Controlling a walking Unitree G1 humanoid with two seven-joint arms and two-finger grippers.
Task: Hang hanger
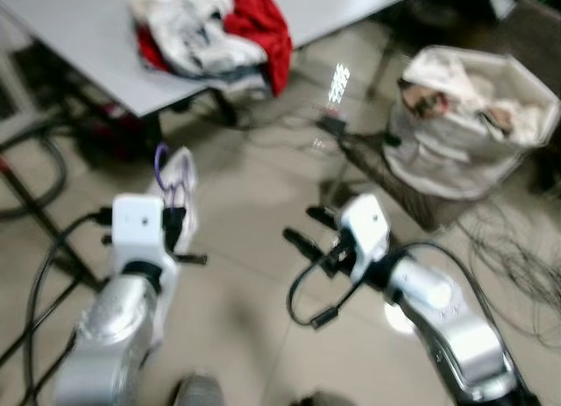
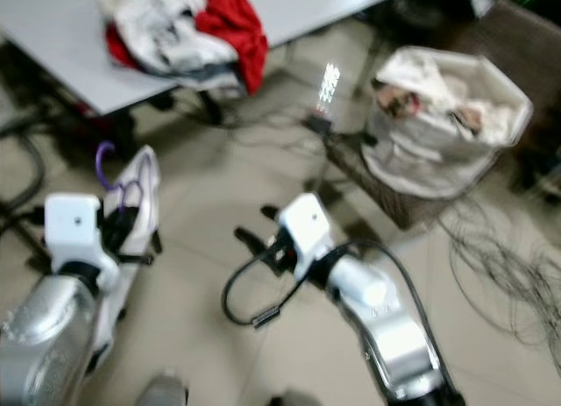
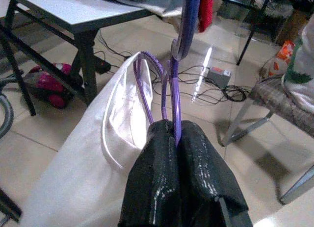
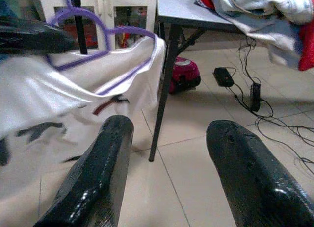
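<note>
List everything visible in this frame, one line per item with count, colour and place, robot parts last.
Hanger: one, purple, clamped in the left end effector.
Garment: one, white, draped on the hanger.
Table: one, grey top, ahead to the robot's left.
Clothes pile: one heap, white and red, on the table.
Laundry basket: one, pale liner, ahead to the right, holding clothes.
Cables: several, dark, on the tiled floor at right.
Left end effector: black fingers shut on the hanger.
Right end effector: black fingers open, holding nothing, near the garment.
</note>
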